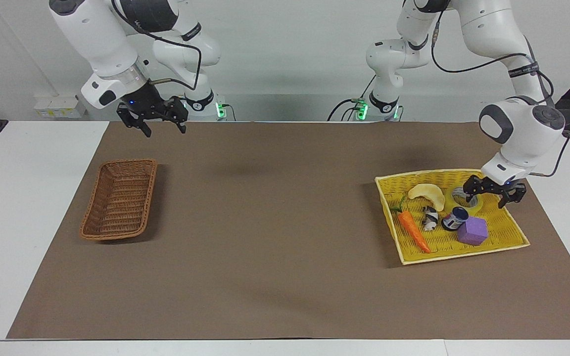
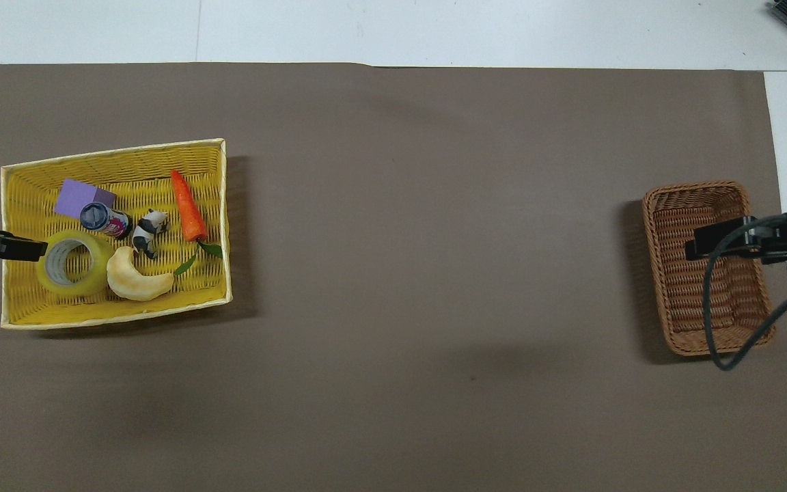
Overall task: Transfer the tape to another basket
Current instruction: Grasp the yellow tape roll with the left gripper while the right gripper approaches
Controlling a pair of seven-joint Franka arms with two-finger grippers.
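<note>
The left gripper is down low over the yellow woven tray, jaws spread wide and nothing between them. One fingertip sits right at the roll of yellow packing tape, at the roll's edge toward the left arm's end of the table; whether it actually touches the roll, the angle won't say. In the overhead view only a dark finger pokes in over the tray's rim, pointing at the roll.

The tape lies flat in the tray, hole upward, pale core showing, in the corner nearest the robots at the left arm's end. A pale crescent-shaped piece lies just beside it. A small can with a dark blue top lies on its side next to a purple block; there is pink print on the can's label, too small to read. A little panda figure and a toy carrot fill the rest of the tray.

Up at the right arm's end, the right gripper hangs in the air with its jaws wide apart too, holding nothing. The brown wicker basket rests on the brown table cover, well apart from the tray and with nothing in it.
</note>
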